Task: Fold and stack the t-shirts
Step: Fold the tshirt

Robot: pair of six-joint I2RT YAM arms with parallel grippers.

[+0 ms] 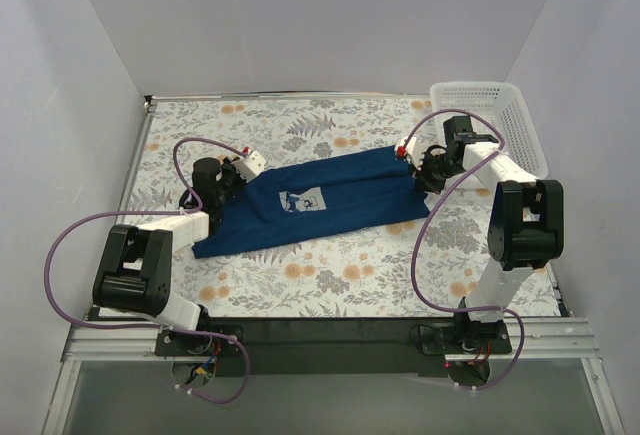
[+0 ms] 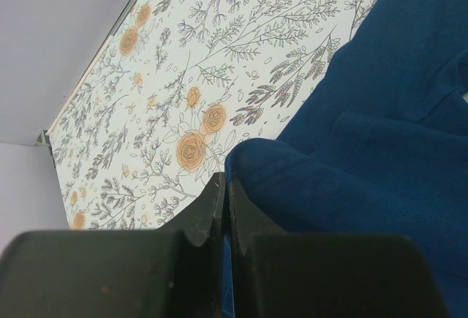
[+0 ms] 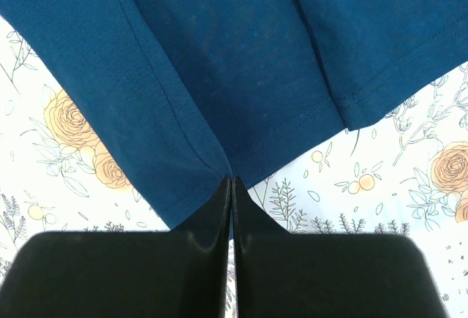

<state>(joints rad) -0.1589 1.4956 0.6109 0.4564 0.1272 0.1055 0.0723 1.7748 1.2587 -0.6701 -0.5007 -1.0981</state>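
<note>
From the top camera I see the navy blue cotton t-shirt (image 1: 330,195) lying in the middle of the flower-patterned bench (image 1: 300,275). It is stretched into a long band that runs from lower left to upper right of the frame. Its pale square print (image 1: 300,198) faces up, left of centre. The left fingers (image 1: 238,177) meet the cloth at its upper left end, and the right fingers (image 1: 413,162) meet it at the upper right end. A white plastic lattice basket (image 1: 500,120) sits at the bench's upper right corner, behind the right arm and apart from the shirt.

On my left wrist camera the left fingers (image 2: 219,194) are pressed together. A rolled edge of the t-shirt (image 2: 380,150) bunches right at their tips, and a sliver of blue shows in the seam between them, so they are clamped on the fabric. The shirt fills the right side of the frame, with the bench (image 2: 168,77) on the left.

On my right wrist camera the right fingers (image 3: 227,194) are closed tight on a hemmed edge of the t-shirt (image 3: 241,62). Creases fan upward from the pinch. The bench (image 3: 409,164) shows at both lower sides.
</note>
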